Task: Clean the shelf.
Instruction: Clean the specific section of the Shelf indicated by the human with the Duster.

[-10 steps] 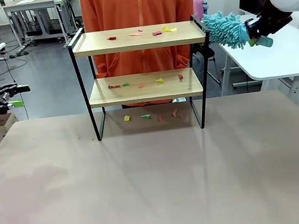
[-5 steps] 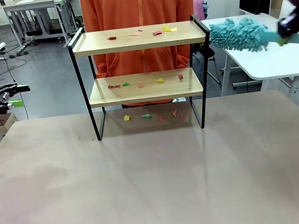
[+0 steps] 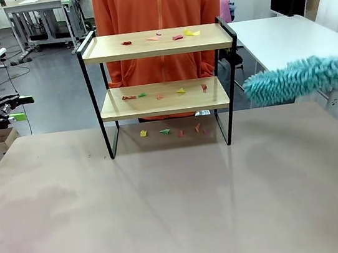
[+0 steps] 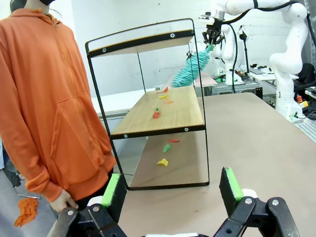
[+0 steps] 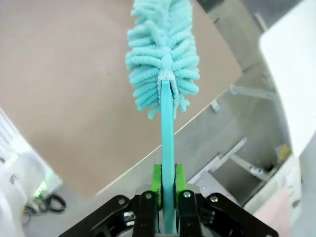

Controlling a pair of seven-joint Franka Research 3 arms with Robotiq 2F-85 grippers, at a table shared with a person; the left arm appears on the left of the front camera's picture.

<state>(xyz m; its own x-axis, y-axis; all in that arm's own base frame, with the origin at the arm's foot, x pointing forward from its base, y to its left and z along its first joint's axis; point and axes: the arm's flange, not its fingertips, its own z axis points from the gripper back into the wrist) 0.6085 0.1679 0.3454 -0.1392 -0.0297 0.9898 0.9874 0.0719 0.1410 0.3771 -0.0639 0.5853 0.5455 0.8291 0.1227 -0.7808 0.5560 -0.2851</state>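
Teal duster [image 3: 292,81] hangs just right of scrap-strewn shelf [image 3: 108,50]
Right gripper [image 5: 168,185] pinches the duster's handle between its green pads. The shelf stands on the table [image 3: 166,196] before a person [image 3: 158,2] in orange, with paper scraps [image 3: 173,38] on both boards. Left gripper [image 4: 171,186] fingers are spread.

Light yellow-brown wooden boards in a thin black metal frame on the two-tier shelf [image 3: 156,43], sprinkled with tiny red, yellow, green and pink paper scraps [image 3: 180,90]. Fluffy blue-green duster [image 3: 294,79] with a stick of the same colour, plain pale brown tabletop [image 3: 180,206], plain bright orange zip-up top [image 3: 156,2] on the person. Bright green pads [image 4: 230,182] on the black two-finger left gripper [image 4: 171,174].
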